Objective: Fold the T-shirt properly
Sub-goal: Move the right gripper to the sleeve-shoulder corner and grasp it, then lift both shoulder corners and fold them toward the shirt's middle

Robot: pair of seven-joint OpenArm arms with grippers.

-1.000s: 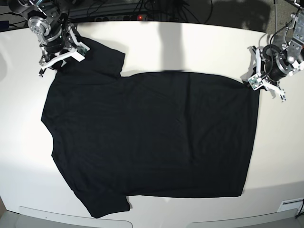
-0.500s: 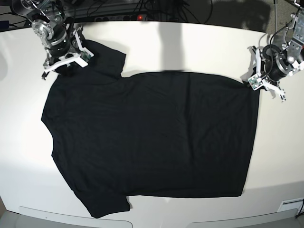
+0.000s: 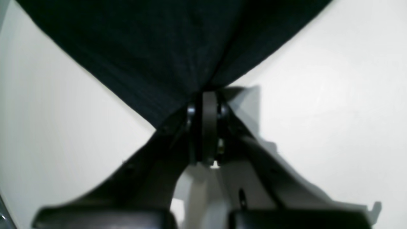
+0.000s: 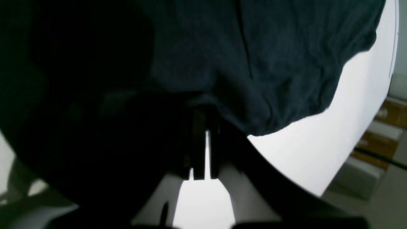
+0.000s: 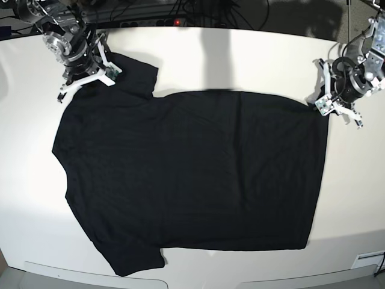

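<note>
The black T-shirt (image 5: 192, 174) lies spread flat on the white table (image 5: 252, 60), plain side up, with no print showing. My left gripper (image 5: 323, 106) sits at the shirt's far right hem corner. In the left wrist view the left gripper (image 3: 208, 98) is shut on a pinch of the T-shirt (image 3: 152, 47). My right gripper (image 5: 90, 75) is at the far left sleeve. In the right wrist view the right gripper (image 4: 205, 117) is shut, with the T-shirt (image 4: 270, 63) bunched over its tips.
Cables and a power strip (image 5: 156, 22) run along the table's back edge. Grey panels (image 5: 90, 274) line the front edge. Cardboard boxes (image 4: 388, 127) stand on the floor beyond the table in the right wrist view.
My right gripper has shifted a little to the right along the sleeve, and closed on the cloth. My left gripper has stayed still at the hem corner.
</note>
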